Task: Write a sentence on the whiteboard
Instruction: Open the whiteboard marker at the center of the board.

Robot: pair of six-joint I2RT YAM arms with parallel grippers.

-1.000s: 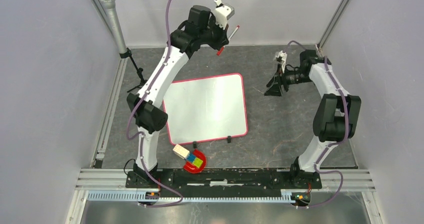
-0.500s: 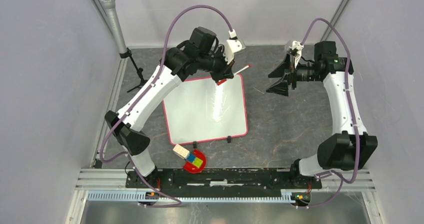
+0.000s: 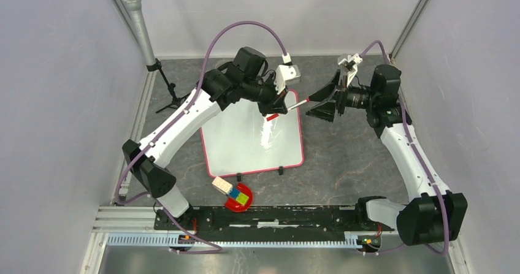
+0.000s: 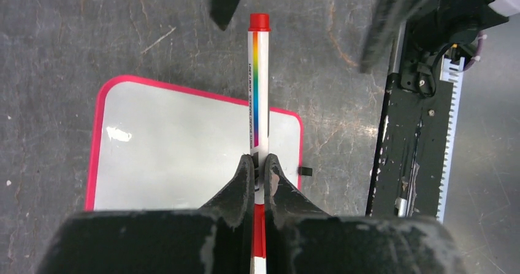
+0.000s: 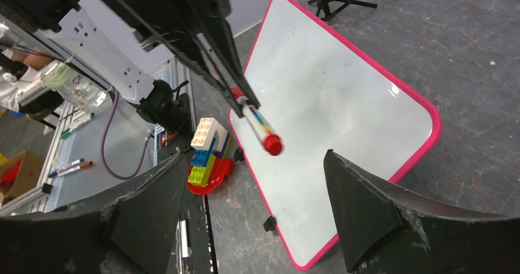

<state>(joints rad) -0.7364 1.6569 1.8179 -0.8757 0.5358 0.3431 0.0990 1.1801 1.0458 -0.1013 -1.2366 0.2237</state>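
step: handing marker to right tool | left tool [image 4: 259, 163] clenched on marker [image 4: 257, 90] over whiteboard [image 3: 245, 139] | right tool [image 5: 252, 157] released | next: clamp red tail end, release left tool

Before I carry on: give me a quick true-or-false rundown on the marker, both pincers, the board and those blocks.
1. The left pincer is shut on the marker. True.
2. The right pincer is clamped on the marker's red end. False: its jaws stand wide open on either side of that end and do not touch it.
3. The whiteboard has no writing on it. True.
4. The toy blocks lie on the whiteboard. False: they sit on the table, off the board, near its edge with the clips.
5. The marker's free end points toward the right pincer. True.
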